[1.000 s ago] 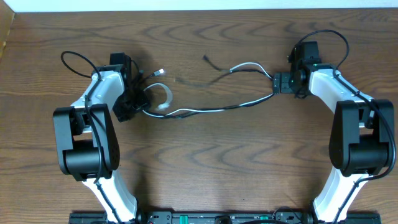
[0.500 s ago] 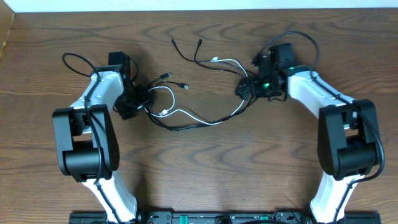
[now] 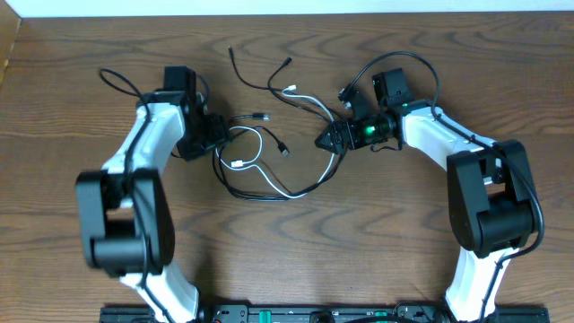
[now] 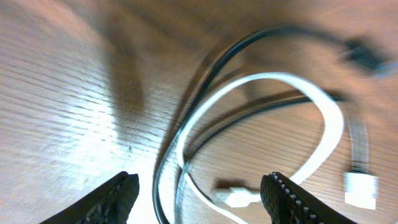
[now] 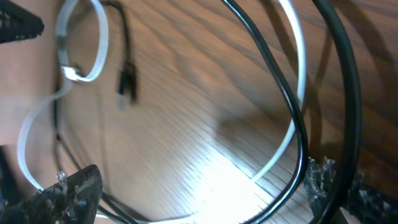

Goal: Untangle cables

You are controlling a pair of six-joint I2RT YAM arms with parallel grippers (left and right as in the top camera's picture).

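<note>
White cable [image 4: 267, 77] loops just ahead of left hand [image 4: 200, 183].

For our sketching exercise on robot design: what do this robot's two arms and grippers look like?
The left arm and right arm have white shells with bulky black joint housings and a black cord looping off each wrist. The left gripper and right gripper are black, with toothed fingertips. A green light glows on the right wrist.
</note>
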